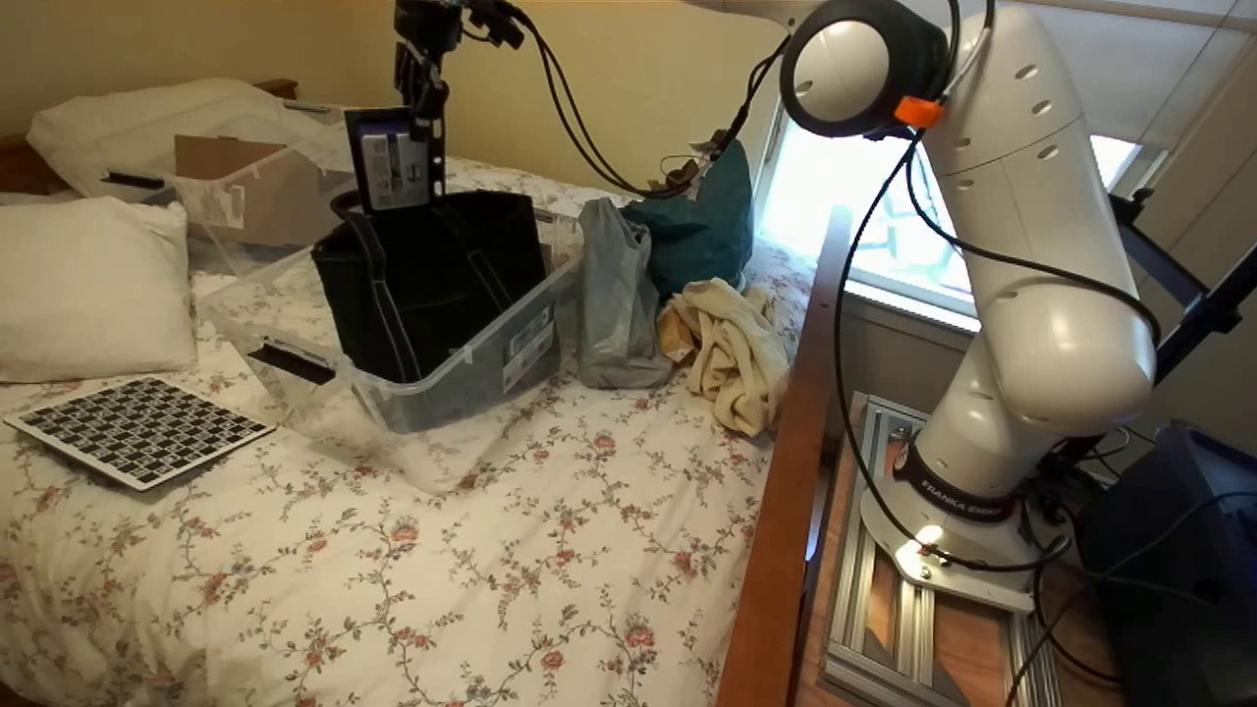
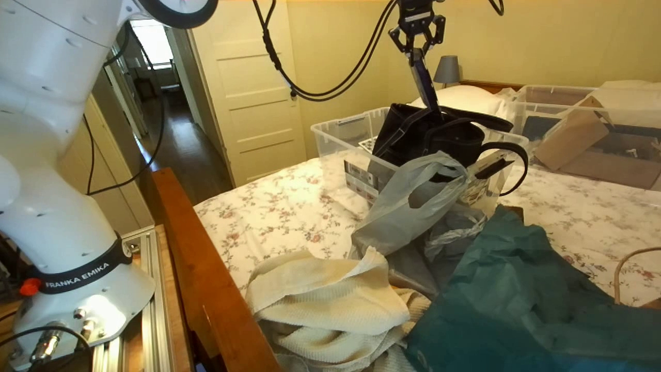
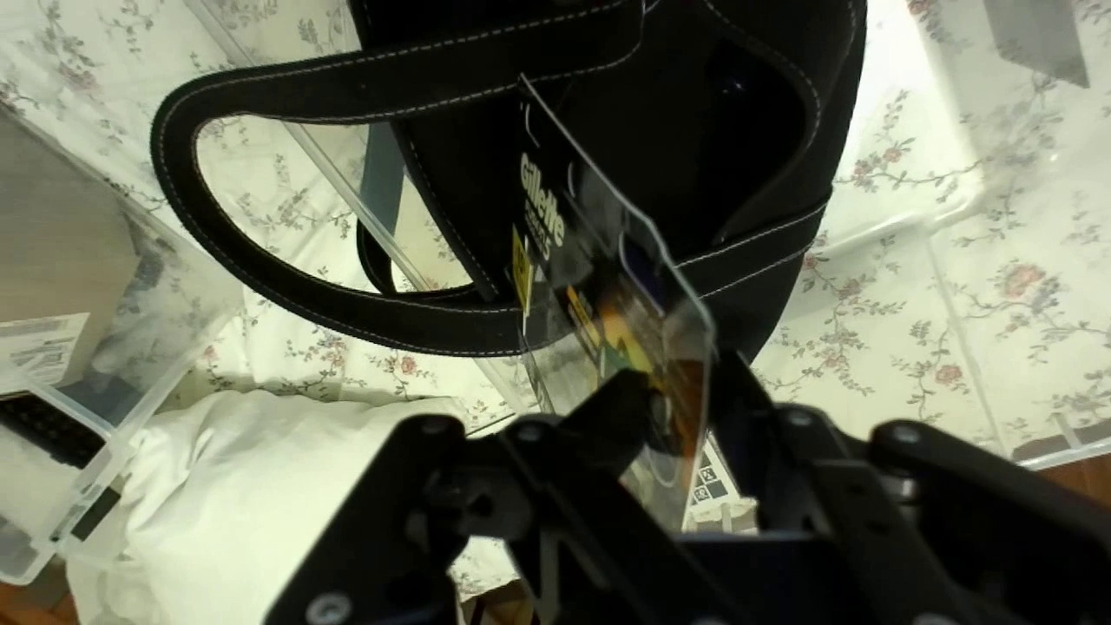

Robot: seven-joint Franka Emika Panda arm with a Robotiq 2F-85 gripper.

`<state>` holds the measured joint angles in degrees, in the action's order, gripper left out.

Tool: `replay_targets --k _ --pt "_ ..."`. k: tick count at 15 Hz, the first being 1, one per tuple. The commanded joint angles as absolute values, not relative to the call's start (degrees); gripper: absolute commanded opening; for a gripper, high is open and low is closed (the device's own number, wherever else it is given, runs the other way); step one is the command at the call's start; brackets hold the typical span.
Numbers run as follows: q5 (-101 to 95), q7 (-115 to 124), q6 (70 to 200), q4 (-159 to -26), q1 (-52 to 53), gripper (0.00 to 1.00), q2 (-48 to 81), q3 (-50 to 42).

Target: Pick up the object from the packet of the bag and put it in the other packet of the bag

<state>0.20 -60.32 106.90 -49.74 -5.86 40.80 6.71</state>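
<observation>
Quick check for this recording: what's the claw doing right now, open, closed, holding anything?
Claw: closed, holding the flat Gillette package between its fingers.

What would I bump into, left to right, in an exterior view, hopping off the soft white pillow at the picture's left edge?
Black soft fabric bag with handles → grey crinkly plastic bag → crumpled cream cloth → long brown wooden board → white robot base.
</observation>
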Motion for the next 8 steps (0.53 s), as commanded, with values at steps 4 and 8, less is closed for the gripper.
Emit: replay_targets --k 4,8 --pt "-1.7 -56.2 110.8 -58.9 -5.8 0.07 32.8 4.0" --pt "-2.3 -54.0 110.6 -63.3 -5.8 0.07 29.9 1.8"
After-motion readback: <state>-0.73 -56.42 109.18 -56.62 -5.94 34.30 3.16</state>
